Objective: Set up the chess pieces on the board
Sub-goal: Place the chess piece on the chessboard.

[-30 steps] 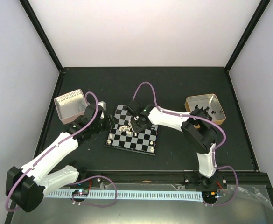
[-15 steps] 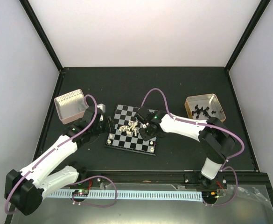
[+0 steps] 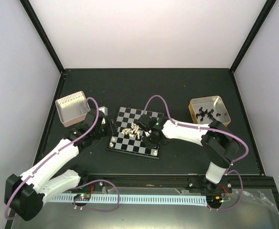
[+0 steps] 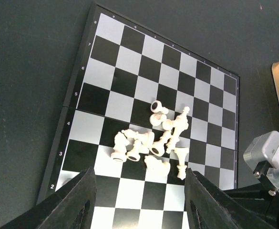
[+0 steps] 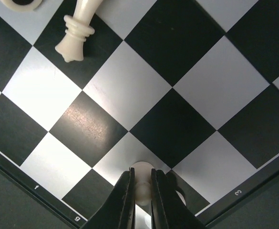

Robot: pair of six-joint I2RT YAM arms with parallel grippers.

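The board (image 3: 125, 144) lies mid-table; it also shows in the left wrist view (image 4: 115, 58) and the right wrist view (image 5: 125, 95). Several cream-white chess pieces (image 3: 131, 131) lie tumbled in a heap on it, seen close in the left wrist view (image 4: 151, 143). A few stand along the near edge (image 3: 155, 151). My right gripper (image 5: 140, 188) is shut on a white piece (image 5: 141, 177), its base over a light square near the board's edge; from above it sits near the near right part (image 3: 151, 140). My left gripper (image 4: 139, 200) is open, empty, at the board's left side (image 3: 111, 128).
A pinkish tin (image 3: 71, 107) stands at the far left. A tan tin (image 3: 209, 110) holding several black pieces (image 3: 206, 113) stands at the right. One fallen white piece (image 5: 77, 33) lies near the top of the right wrist view.
My right gripper has moved from the heap toward the board's near right part. The left arm has drawn back slightly to the left.
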